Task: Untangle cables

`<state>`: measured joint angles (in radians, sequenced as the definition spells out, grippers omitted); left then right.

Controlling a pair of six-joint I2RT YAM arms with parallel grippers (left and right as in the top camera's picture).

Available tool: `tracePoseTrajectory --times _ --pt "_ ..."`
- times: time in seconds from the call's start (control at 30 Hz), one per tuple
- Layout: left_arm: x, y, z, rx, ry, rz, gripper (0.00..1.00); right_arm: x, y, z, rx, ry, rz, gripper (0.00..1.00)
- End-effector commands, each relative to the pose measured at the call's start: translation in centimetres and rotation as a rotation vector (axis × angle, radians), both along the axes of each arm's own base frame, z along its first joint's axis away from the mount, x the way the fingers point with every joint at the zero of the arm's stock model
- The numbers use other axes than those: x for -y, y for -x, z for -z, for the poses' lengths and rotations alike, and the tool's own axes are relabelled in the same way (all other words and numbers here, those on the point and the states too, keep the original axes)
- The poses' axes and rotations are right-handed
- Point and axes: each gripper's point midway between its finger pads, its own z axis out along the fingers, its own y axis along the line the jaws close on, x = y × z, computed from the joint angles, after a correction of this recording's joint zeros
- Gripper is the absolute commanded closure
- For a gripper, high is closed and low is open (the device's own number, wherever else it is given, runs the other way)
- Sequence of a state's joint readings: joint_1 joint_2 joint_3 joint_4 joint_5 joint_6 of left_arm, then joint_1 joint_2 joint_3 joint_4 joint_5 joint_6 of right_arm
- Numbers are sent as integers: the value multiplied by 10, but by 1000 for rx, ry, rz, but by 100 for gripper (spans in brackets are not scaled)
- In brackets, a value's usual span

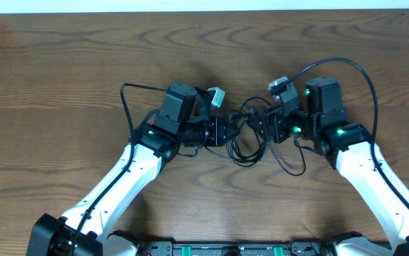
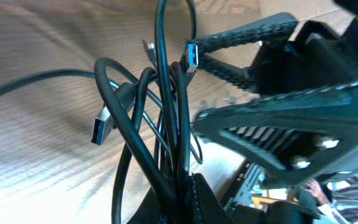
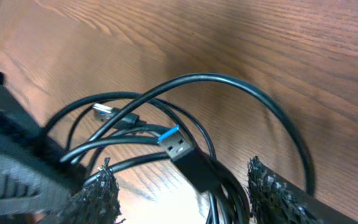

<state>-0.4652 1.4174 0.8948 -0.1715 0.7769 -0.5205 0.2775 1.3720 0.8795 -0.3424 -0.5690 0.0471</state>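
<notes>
Progress is standing near nil. Over the table (image 1: 62,64), at centre frame, the left gripper (image 1: 229,133) is clamping tight on the cables (image 2: 164,106). The right gripper (image 3: 185,180) is straddling them, jaws parted, gripping nothing. We are counting one black knot, strands uncountable, none separated, plus two ends: a blue plug (image 3: 177,145) and a silver plug (image 2: 102,129).

a dark brown wooden table (image 1: 62,64) with bold, swirling grain fills nearly the whole overhead view. along its far edge runs a thin pale strip (image 1: 204,6), too narrow to tell wall from floor. soft light leaves a bright sheen on the wood in the wrist views.
</notes>
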Motion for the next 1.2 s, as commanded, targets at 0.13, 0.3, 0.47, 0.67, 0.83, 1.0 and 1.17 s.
tracePoseTrajectory --times 0.13,0.3,0.47,0.67,0.83,1.0,1.17 --pt "20 19 -43 -13 217 148 93 12 -9 18 50 180 77 49" --pt "23 23 -53 10 260 193 92 12 -10 18 50 181 78 91" --pt "22 19 -51 17 247 173 93 20 -12 15 43 178 114 99" --pt "-3 -27 -20 52 56 -114 93 32 1 -14 33 99 155 99" --pt "-57 -69 11 19 -147 -505 92 44 28 -39 25 51 157 99" --pt "-91 -89 16 15 -208 -752 92 44 52 -52 8 5 116 99" --pt "-86 -86 16 -5 -193 -727 92 68 48 -45 18 101 211 99"
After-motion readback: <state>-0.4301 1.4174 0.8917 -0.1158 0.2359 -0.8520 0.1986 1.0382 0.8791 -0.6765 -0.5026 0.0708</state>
